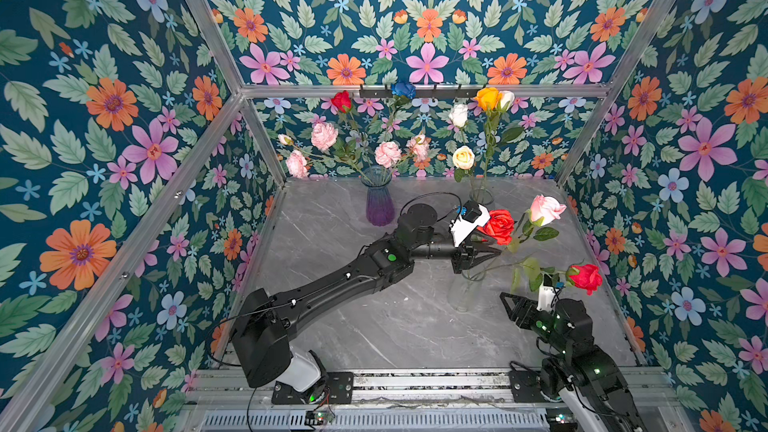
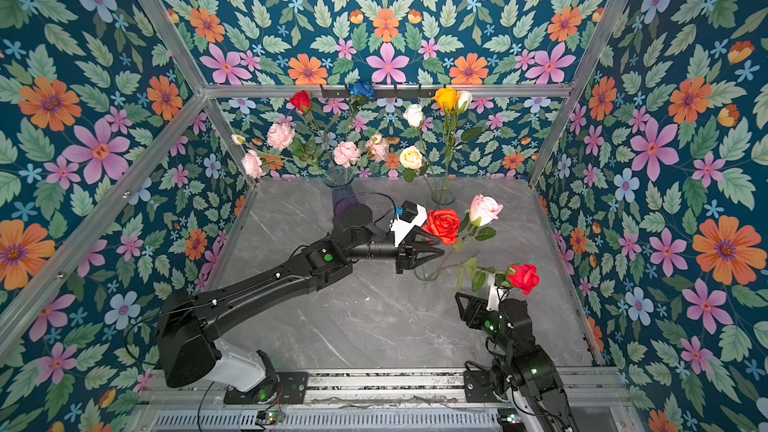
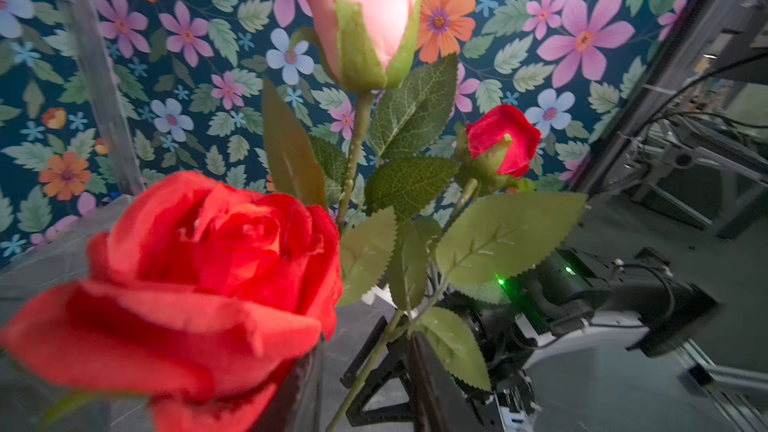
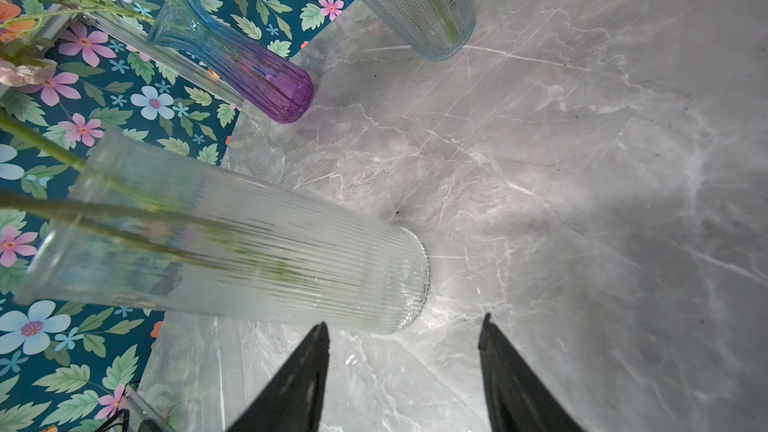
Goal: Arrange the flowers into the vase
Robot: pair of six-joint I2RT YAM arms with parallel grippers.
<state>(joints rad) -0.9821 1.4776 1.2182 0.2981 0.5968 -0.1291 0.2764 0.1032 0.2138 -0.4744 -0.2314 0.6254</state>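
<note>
A clear ribbed vase (image 1: 465, 292) (image 4: 249, 251) stands at the front middle of the marble table. It holds three flowers: an open red rose (image 1: 498, 226) (image 3: 199, 276), a pink rose (image 1: 546, 209) (image 3: 365, 2) and a red bud (image 1: 586, 278) (image 3: 503, 139) leaning right. My left gripper (image 1: 496, 248) (image 3: 368, 351) hovers just above the vase mouth, under the open red rose. Its jaws stand apart with a green stem running loosely between them. My right gripper (image 1: 509, 305) (image 4: 404, 322) is open and empty, low beside the vase's base.
A purple-and-blue vase (image 1: 379, 205) at the back left holds pink carnations, a red rose and a blue rose. At the back right, a clear beaded vase (image 1: 481, 195) holds white, cream and orange roses. Flowered walls and aluminium posts enclose the table (image 1: 374, 326).
</note>
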